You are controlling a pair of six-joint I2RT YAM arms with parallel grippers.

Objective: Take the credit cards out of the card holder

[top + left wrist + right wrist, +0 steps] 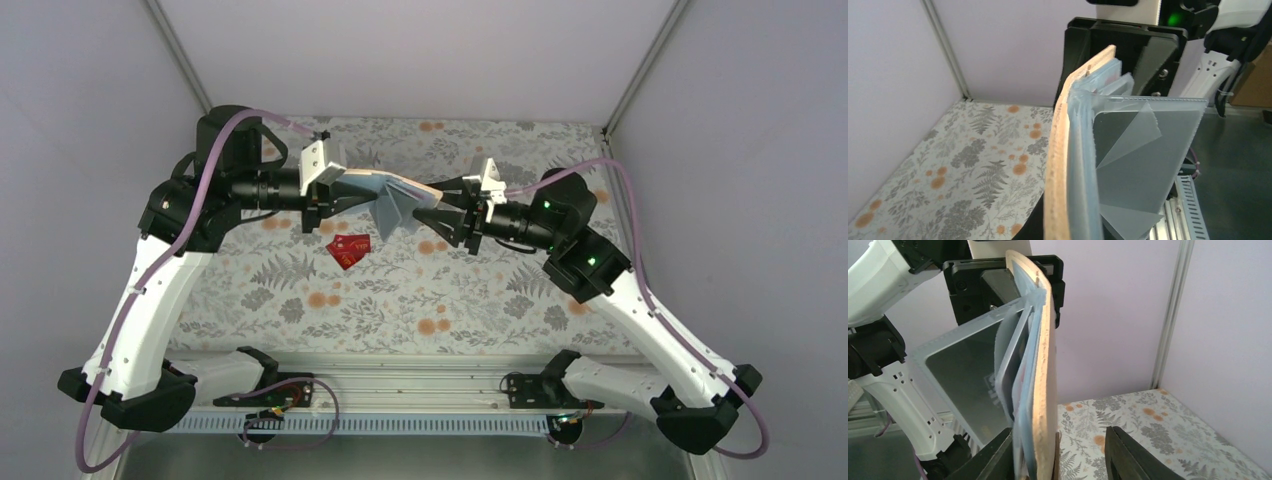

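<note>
The card holder [400, 200] hangs in the air between the two arms, unfolded, tan outside and pale blue-grey inside. My left gripper [335, 193] is shut on its left end; in the left wrist view the tan edge of the card holder [1058, 165] runs up from between the fingers. My right gripper [1060, 437] is open around the other end of the card holder [1043, 365]: the left finger [998, 452] touches it, the right finger [1120, 450] stands apart. A dark card [1009, 380] sits in a pocket. Two red credit cards [348, 250] lie on the table below.
The table carries a floral cloth [400, 300] and has plain walls on three sides. A metal rail [400, 385] with the arm bases runs along the near edge. The clear pocket panel [1143, 150] of the holder hangs open toward that rail.
</note>
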